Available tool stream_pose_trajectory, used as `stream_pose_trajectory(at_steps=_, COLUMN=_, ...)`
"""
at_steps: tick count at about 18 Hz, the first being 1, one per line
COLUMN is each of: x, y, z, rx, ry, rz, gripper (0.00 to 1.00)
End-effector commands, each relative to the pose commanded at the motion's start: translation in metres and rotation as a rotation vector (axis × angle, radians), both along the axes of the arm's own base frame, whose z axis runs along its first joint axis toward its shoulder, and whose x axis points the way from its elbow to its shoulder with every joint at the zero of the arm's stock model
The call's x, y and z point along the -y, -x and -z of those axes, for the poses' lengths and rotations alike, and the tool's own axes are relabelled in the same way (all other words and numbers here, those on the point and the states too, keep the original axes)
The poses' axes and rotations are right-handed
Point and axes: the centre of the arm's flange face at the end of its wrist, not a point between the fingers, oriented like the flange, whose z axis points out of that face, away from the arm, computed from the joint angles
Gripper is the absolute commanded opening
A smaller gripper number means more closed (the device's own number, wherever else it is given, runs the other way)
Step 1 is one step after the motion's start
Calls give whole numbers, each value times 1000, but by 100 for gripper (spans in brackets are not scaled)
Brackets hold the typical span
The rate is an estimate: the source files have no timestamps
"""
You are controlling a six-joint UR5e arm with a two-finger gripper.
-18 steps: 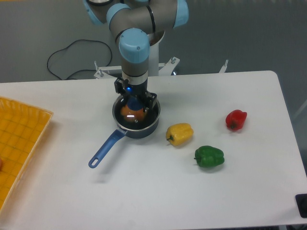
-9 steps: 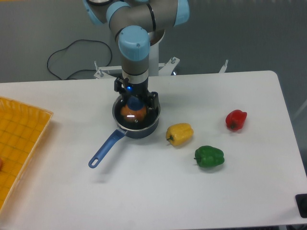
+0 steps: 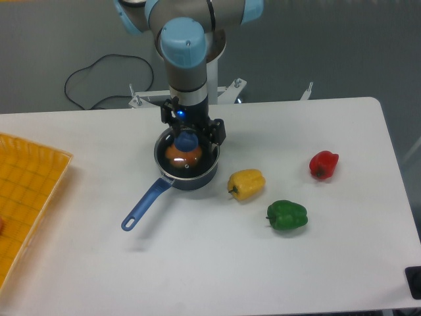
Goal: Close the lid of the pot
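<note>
**Lid set on the pot, gripper lifting clear**

Lid point(image 3: 186, 158) now lies flat across the top of the dark blue pot point(image 3: 187, 172), which stands on the white table point(image 3: 217, 263) just in front of the robot's base. Its blue knob point(image 3: 187, 141) is in plain view at the centre, and an orange, rounded object shows through the glass inside the pot.

A second ago the gripper point(image 3: 192, 129) sat low over the pot with its fingers around the knob, hiding it. It has since risen and turned a little, so it hangs just above the knob, with one dark finger point(image 3: 218, 131) out to the right. The fingers look spread apart and are holding nothing. From this, the lid appears to have been released in place, and the closing looks done or all but done.

The pot's bright blue handle point(image 3: 143, 207) points toward the lower left. To the right of the pot lie a yellow pepper point(image 3: 247, 184), a green pepper point(image 3: 287, 215) and a red pepper point(image 3: 323, 164). A yellow tray point(image 3: 26, 197) is cut off by the left edge.

The glass is hard to make out, so it is unclear whether the lid's rim sits evenly all round. The gripper's left finger is mostly hidden against the arm.
</note>
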Motion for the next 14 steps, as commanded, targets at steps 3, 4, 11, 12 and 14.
stream_pose_trajectory(at_steps=3, x=18, y=38, z=-16, rx=-23, ry=-18, rz=-58, gripper=100)
stream_pose_trajectory(at_steps=4, x=24, y=53, z=-18, rx=-25, ry=-16, rz=-77, gripper=100)
stream_pose_trajectory(at_steps=11, x=77, y=157, z=2, rx=40, ry=92, rz=195, gripper=100)
stream_pose_trajectory(at_steps=12, x=83, y=168, z=10, rx=44, ry=97, rz=236, gripper=100)
stream_pose_trajectory(at_steps=14, x=90, y=189, z=21, rx=48, ry=105, rz=288, gripper=100)
